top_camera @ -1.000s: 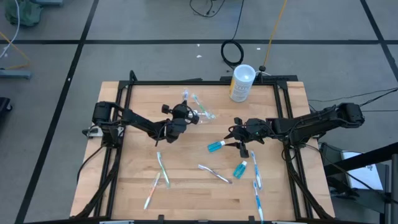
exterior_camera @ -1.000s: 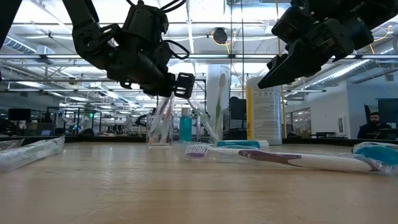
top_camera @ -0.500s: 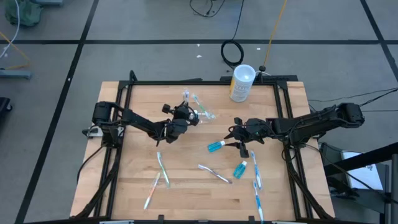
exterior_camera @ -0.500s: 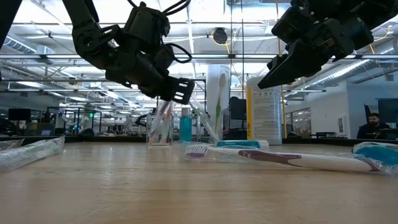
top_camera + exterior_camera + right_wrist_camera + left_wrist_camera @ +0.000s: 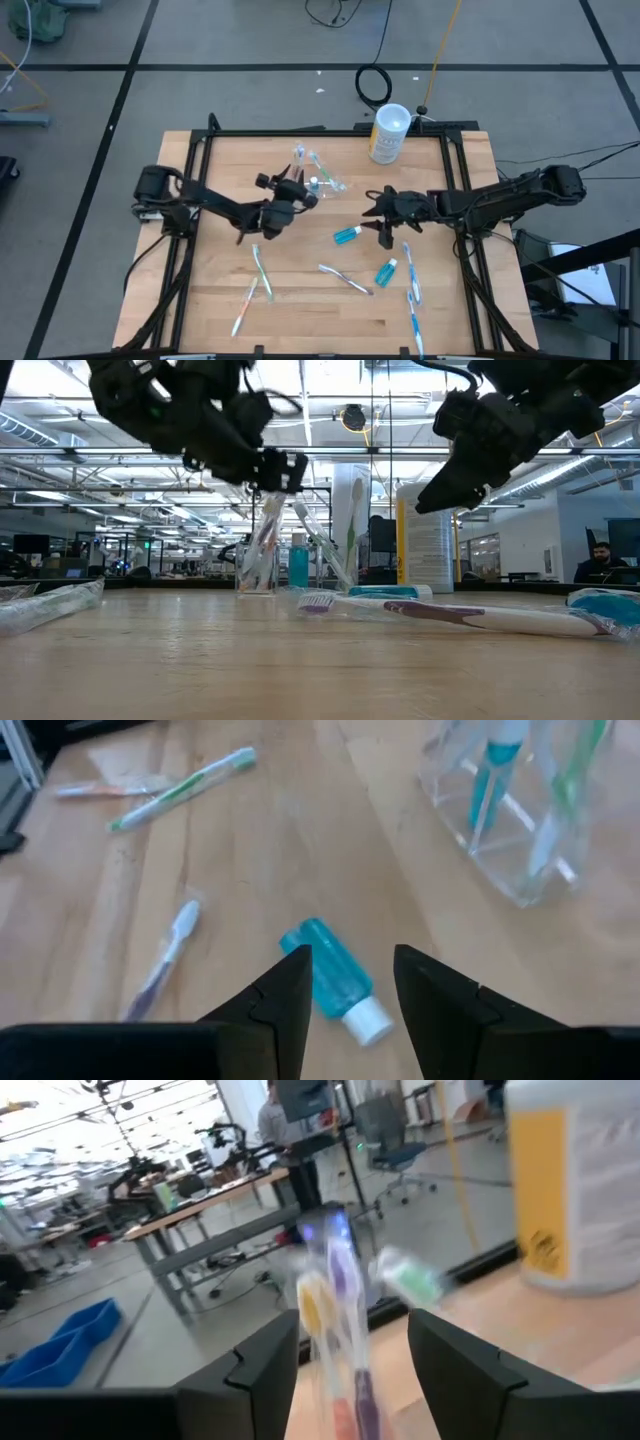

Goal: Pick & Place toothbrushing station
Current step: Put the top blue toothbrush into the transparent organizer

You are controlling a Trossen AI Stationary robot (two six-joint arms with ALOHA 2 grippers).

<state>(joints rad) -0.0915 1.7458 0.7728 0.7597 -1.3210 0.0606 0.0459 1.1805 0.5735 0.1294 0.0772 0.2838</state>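
Left gripper [image 5: 291, 193]: dark two-finger claw, raised above the table left of centre, just short of the holder; fingers spread with nothing between them; the left wrist view looks through the gap at the brushes standing in the holder.
Right gripper [image 5: 377, 212]: dark two-finger claw, raised right of centre; fingers parted and empty, poised above the lying toothpaste tube in the right wrist view.
Small clear plastic cup-like holder [image 5: 318, 180]: stands far of centre on the table; upright in the low view [image 5: 257, 565], between the two grippers.
Holder contents: thin pastel-handled toothbrushes [image 5: 340, 1295] leaning inside, with one upright teal tube [image 5: 298, 561] beside them.
Small teal white-capped toothpaste tube [image 5: 331, 982]: lies flat on the wood right of centre [image 5: 347, 235], near the right gripper.
Second teal tube [image 5: 386, 271]: lies flat nearer the front, right of centre.
Purple-headed toothbrush [image 5: 344, 277]: lies flat at centre front.
Green-and-pink toothbrushes [image 5: 257, 280]: two, lying apart at left front.
Blue-and-white toothbrushes [image 5: 411, 290]: lie along the right side, running to the near edge.
Tall white cylindrical canister with a yellowish label [image 5: 388, 133]: upright at the far edge, right of centre.
Light wooden table with a black frame [image 5: 220, 250]: carries all items.
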